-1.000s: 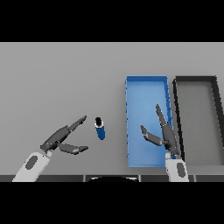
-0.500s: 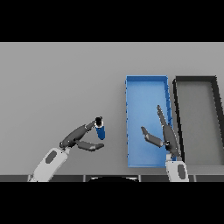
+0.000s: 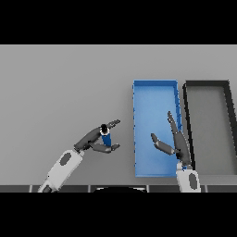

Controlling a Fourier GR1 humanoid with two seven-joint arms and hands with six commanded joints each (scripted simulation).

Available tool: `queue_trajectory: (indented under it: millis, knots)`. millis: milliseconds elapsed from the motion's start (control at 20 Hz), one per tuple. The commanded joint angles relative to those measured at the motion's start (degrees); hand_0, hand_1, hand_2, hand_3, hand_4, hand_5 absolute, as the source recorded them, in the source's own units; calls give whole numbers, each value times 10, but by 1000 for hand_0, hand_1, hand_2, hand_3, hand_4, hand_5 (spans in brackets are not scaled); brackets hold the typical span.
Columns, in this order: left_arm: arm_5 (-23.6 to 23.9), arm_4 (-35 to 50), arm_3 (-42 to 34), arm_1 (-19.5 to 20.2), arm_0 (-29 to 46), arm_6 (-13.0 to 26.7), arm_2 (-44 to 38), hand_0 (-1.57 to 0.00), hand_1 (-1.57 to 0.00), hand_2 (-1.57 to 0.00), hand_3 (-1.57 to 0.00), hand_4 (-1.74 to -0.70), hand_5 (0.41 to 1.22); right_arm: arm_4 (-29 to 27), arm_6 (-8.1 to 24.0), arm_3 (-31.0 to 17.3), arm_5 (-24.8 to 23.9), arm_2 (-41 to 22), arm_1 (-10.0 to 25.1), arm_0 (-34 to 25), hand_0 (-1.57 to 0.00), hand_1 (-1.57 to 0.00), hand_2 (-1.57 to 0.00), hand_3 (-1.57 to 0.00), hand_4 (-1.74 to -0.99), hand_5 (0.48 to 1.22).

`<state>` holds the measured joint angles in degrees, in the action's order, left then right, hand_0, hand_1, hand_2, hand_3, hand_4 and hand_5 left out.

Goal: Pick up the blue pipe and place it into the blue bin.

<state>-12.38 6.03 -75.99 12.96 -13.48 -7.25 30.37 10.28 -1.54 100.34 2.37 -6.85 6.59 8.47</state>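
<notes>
The blue pipe [image 3: 107, 138] stands on end on the grey table, left of the blue bin [image 3: 155, 95]. My left hand [image 3: 90, 138] has reached it from the left. Its fingers [image 3: 113, 123] pass behind the pipe's top and its thumb [image 3: 110, 148] lies in front of the pipe's base, so the pipe sits in the gap between them. The fingers are still spread and not closed on it. My right hand [image 3: 177, 144] is open over the near right part of the blue bin, fingers straight, holding nothing.
A dark grey bin [image 3: 206, 86] stands right beside the blue bin on its right side. The grey table [image 3: 60, 88] stretches wide to the left and far side of the pipe.
My left hand has moved right to the pipe and brought its fingers and thumb around it. The pipe has stayed in place. The right hand has barely moved.
</notes>
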Motion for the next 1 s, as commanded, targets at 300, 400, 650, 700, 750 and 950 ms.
queue_trajectory:
  millis: [300,400,650,700,750,950]
  knots:
    - [6,0,-5,-29,12,-7,17,-1025,-1113,-1142,-1102,-1567,1034,-10,-7,2,5,-1,-5,2,1,1,1,1,-1196,604]
    - [14,-6,-2,-27,13,-34,24,-1221,-1278,-1296,-1225,-1626,1101,-6,-10,3,4,-3,-4,1,1,1,1,1,-1195,603]
    - [39,-1,-33,-34,8,-44,19,-1456,-1475,-1481,-1406,-1702,1182,-1,-6,-10,3,-4,-5,-5,1,1,1,1,-1189,603]
    - [43,0,-50,-36,14,-44,24,-1479,-1494,-1499,-1423,-1710,1190,-2,-8,-7,4,-2,-3,-4,1,1,1,1,-1187,603]
    - [46,2,-60,-39,12,-40,23,-1498,-1510,-1513,-1436,-1716,1196,1,-11,-8,1,-2,-3,-7,1,1,1,1,-1187,605]
    - [43,11,-106,-46,-5,-21,30,-1541,-1546,-1547,-1469,-1731,1211,-4,-17,-6,2,8,7,-6,1,1,1,1,-1164,602]
